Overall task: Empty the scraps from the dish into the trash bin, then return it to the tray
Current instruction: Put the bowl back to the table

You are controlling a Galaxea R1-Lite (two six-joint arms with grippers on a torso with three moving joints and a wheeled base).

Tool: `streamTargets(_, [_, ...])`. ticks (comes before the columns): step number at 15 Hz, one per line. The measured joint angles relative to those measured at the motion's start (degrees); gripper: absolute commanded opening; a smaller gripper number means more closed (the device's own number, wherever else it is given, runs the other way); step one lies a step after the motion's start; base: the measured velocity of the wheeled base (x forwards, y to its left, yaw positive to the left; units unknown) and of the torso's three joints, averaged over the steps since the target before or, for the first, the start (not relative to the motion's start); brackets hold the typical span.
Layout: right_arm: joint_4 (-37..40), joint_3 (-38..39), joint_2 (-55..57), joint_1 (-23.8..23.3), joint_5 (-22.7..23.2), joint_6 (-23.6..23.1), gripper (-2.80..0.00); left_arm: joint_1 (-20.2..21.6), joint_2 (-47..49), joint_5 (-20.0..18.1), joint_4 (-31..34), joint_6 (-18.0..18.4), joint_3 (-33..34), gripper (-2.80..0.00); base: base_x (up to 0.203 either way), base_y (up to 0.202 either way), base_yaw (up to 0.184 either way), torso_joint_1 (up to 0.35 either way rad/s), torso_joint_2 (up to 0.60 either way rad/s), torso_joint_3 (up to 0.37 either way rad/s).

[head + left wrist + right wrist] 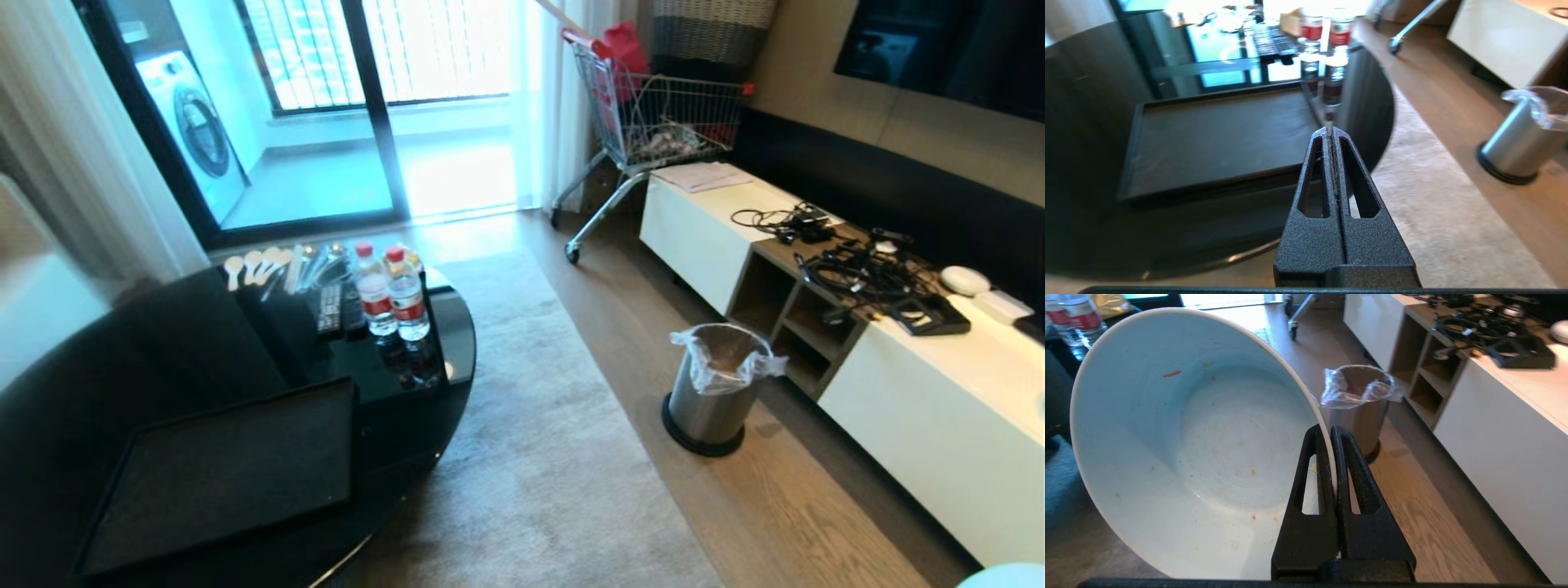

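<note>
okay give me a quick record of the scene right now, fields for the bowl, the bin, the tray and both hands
dish: white bowl, rim pinched by the right hand, only tiny orange specks left inside
right hand: shut on the dish rim, off the table
left hand: shut, holding nothing, above the table's edge near the tray
trash bin: steel bin with clear liner, upright on the wood floor beside the white cabinet
tray: black tray on the dark round table, nothing on it

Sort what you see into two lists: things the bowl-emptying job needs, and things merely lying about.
Job: dish, gripped at its rim by the right pincer; trash bin; tray.
Lying about: water bottles, spoons, shopping cart, cables.
</note>
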Motion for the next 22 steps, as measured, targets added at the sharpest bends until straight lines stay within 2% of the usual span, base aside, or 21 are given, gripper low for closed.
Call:
streamTargets(16, [0.02, 0.0, 0.02, 0.0, 0.01, -0.06, -2.8, 0.0, 0.0, 0.01, 0.0, -0.03, 0.0, -2.8, 0.0, -0.009, 0.168, 0.002, 0.0, 0.003])
streamTargets(22, [0.0, 0.02, 0.0, 0.02, 0.01, -0.06, -2.8, 0.0, 0.0, 0.0, -0.02, -0.01, 0.0, -2.8, 0.0, -0.001, 0.035, 0.0, 0.0, 0.001])
